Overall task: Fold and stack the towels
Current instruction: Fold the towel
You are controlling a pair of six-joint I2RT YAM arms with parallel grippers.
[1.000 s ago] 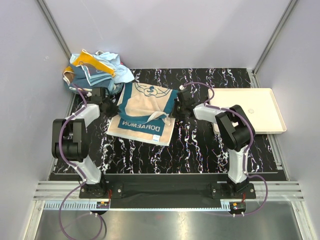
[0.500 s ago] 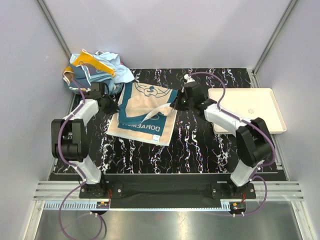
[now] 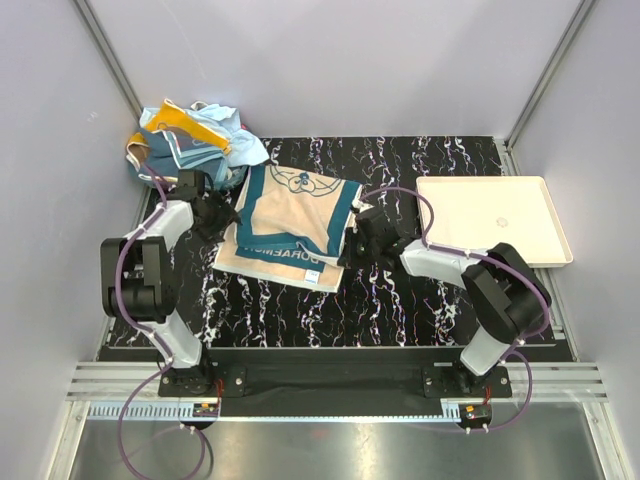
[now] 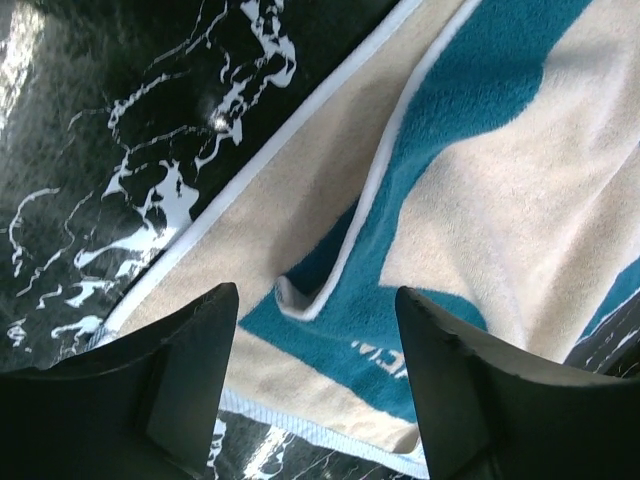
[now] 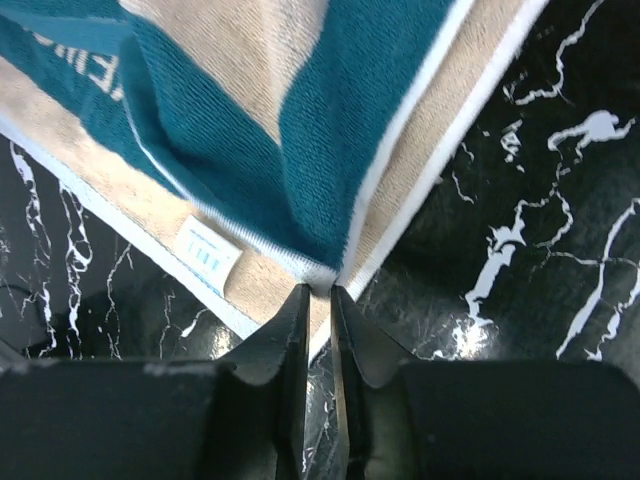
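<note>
Lettering point(image 3: 285, 256) on the towel point(image 3: 295, 215) comes first: white capitals on a teal band, mirror-reversed to the top camera, reading as "DORAEMON", with the folded flap lying along their upper edge. My right wrist camera also shows a small white label point(image 5: 212, 255) sewn at the hem, its pale blue print too fine for me to read. The towel is looped terry, teal border around a beige centre, piped in white, lying folded in the middle of the black, white-veined table point(image 3: 400, 300). The other towels sit in a crumpled pile point(image 3: 190, 140) at the far left corner, and a cream rectangular tray point(image 3: 495, 215) lies on the right. My left claw point(image 3: 222, 213) is released, its fingers spread wide over the towel's left edge and a turned-up corner, gripping nothing. My right claw point(image 3: 350, 248) is at the towel's near right corner with the fingers a sliver apart; the folded corner meets the tips, and I cannot tell whether any cloth is pinched. A second ago the flap was bunched higher and more lettering showed; it now lies flatter and further toward me. The right claw has come from the far right edge to the near corner.
</note>
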